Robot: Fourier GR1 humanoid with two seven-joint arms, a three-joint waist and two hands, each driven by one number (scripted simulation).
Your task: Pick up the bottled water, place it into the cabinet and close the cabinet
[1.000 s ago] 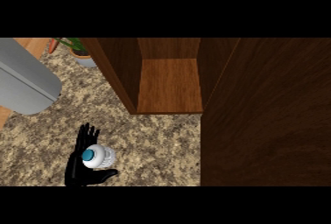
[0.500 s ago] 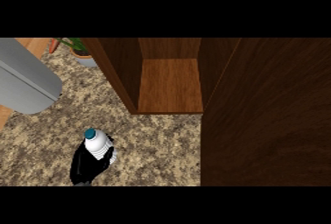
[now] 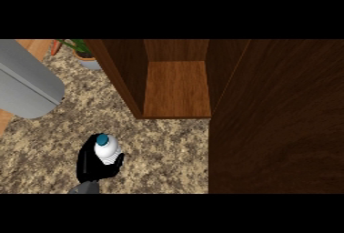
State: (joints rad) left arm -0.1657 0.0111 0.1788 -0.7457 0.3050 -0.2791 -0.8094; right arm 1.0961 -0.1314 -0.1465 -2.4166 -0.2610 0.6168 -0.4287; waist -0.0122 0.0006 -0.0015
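No legible text, label, brand or number noted. Bottle [image 3: 106, 149] within fingers of left hand [image 3: 89, 161]: no readable marking.

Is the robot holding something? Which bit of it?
Yes. The left hand has its fingers curled round the white body of the bottled water, below its blue cap.

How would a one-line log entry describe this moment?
left hand: curled round white teal-capped water bottle | brown wooden cabinet: open, bottle not yet inside
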